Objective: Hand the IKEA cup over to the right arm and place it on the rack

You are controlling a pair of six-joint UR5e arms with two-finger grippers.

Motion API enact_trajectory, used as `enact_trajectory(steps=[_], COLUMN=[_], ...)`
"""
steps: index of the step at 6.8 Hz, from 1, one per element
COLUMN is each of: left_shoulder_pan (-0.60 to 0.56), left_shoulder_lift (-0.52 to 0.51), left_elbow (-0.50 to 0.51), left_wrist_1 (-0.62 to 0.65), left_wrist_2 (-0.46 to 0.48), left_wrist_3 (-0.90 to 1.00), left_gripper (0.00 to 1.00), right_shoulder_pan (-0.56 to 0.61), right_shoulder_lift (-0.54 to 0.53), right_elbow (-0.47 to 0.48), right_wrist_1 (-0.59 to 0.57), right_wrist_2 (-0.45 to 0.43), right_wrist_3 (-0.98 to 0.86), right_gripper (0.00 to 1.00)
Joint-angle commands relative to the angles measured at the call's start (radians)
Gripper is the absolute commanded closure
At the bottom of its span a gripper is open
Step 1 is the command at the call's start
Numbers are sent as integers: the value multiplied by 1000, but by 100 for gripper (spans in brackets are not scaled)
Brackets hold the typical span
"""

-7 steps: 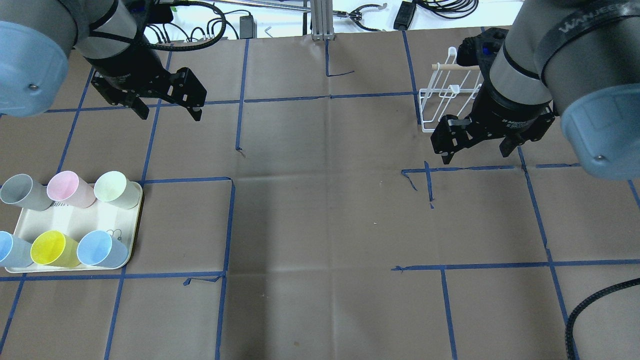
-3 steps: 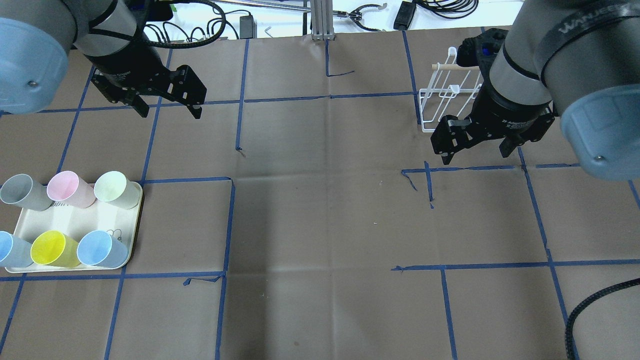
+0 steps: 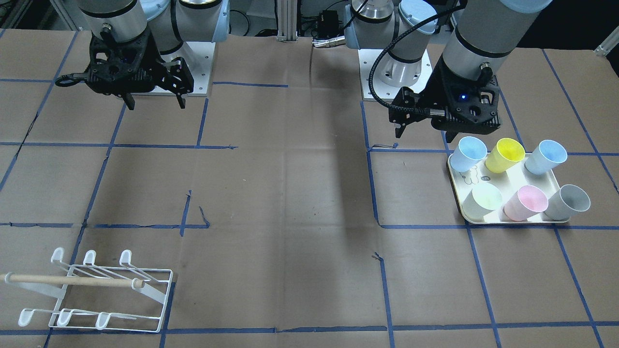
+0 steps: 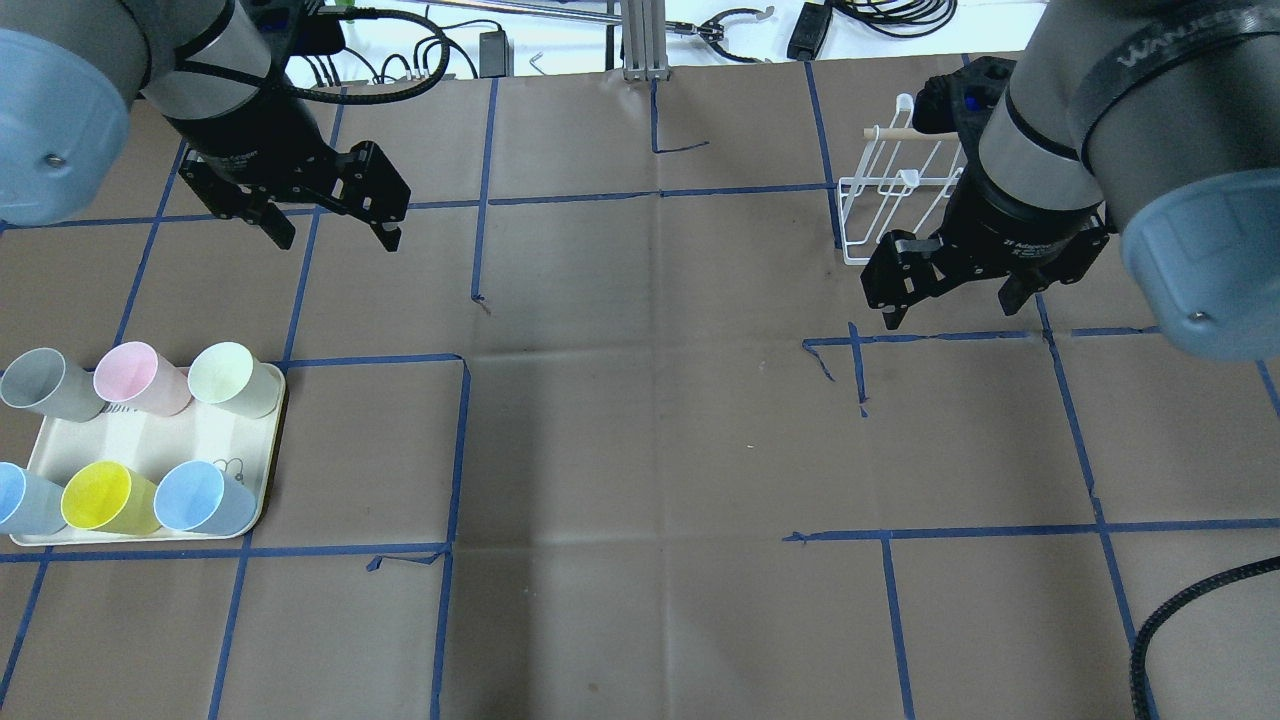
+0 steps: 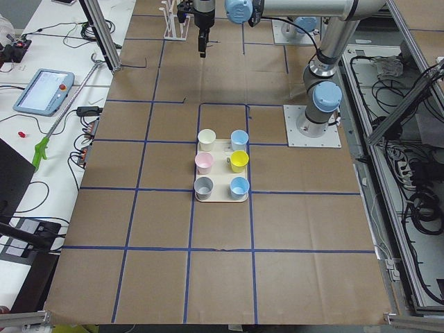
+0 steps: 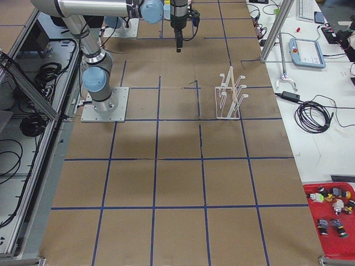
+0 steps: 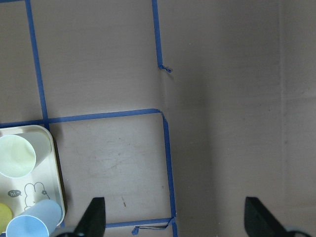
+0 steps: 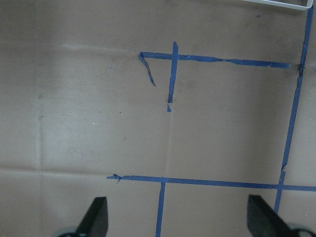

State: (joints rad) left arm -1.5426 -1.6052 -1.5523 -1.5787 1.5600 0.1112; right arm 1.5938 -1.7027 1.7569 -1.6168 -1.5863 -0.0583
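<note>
Several pastel cups stand on a cream tray (image 4: 150,440) at the near left: grey (image 4: 35,385), pink (image 4: 135,378), pale green (image 4: 230,378), yellow (image 4: 100,497) and two blue ones (image 4: 200,497). My left gripper (image 4: 335,240) hangs open and empty above the table beyond the tray; its wrist view shows the pale green cup (image 7: 17,155) and a blue cup (image 7: 37,224) at the lower left. My right gripper (image 4: 950,312) is open and empty high above the table, away from the white wire rack (image 4: 900,190). The rack also shows in the front view (image 3: 96,290).
The table is brown paper with blue tape lines. In the front view the tray (image 3: 503,181) sits right of the left gripper (image 3: 425,135); the right gripper (image 3: 156,105) hangs far from the rack. Cables and a metal post (image 4: 640,40) lie past the far edge.
My left gripper has shifted slightly toward me and the tray, still open. The right arm, the cups and the rack have not moved.
</note>
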Motion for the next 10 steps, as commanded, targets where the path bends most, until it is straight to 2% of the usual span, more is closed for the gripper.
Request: enact_trajectory(steps=[1, 5, 6, 9, 10], left_shoulder_pan=[51, 394, 436, 435, 434], left_shoulder_lift=[16, 39, 42, 2, -5], left_elbow=[-27, -75, -100, -273, -311], left_wrist_1=[-3, 6, 29, 291, 334], left_wrist_2=[2, 3, 3, 2, -6], left_wrist_3=[30, 341, 367, 372, 364], left_gripper=[0, 1, 1, 1, 1], right_shoulder_pan=[0, 0, 0, 0, 0], right_shoulder_lift=[0, 0, 0, 0, 0], right_elbow=[0, 1, 1, 1, 3], right_wrist_1=[2, 0, 0, 0, 0], right_wrist_2=[0, 0, 0, 0, 0], right_wrist_3=[0, 0, 0, 0, 0], right_gripper=[0, 0, 0, 0, 0])
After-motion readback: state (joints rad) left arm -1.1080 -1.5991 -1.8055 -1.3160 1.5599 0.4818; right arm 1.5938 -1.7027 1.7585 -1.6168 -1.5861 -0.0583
